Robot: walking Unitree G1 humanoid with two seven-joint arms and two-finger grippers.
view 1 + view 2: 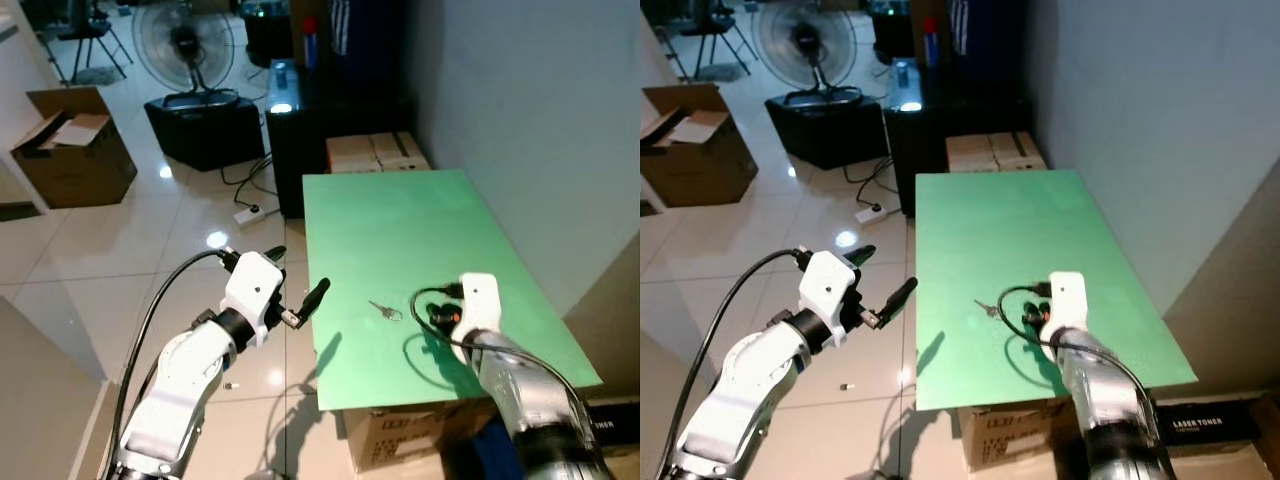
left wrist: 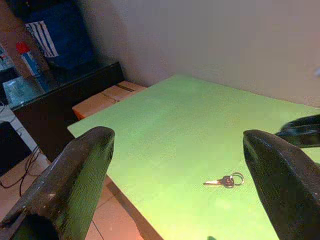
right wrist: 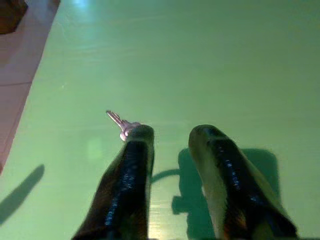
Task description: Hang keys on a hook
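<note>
- The right gripper (image 3: 170, 137) hovers low over the green table (image 1: 420, 220) near its front edge, fingers parted and holding nothing; one fingertip is just beside the keys (image 1: 385, 310).
- The keys lie flat on the table, toward its front-left corner.
- The left gripper (image 1: 300, 285) hangs over the floor off the table's left edge, spread wide and empty.

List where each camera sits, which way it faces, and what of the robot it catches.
Left and right eye views: head, looking down at the green table; both arms show.
Left wrist view: along the open left hand, facing the key from the table's edge.
Right wrist view: along the open right hand, just above the key.
All share the key and table.
</note>
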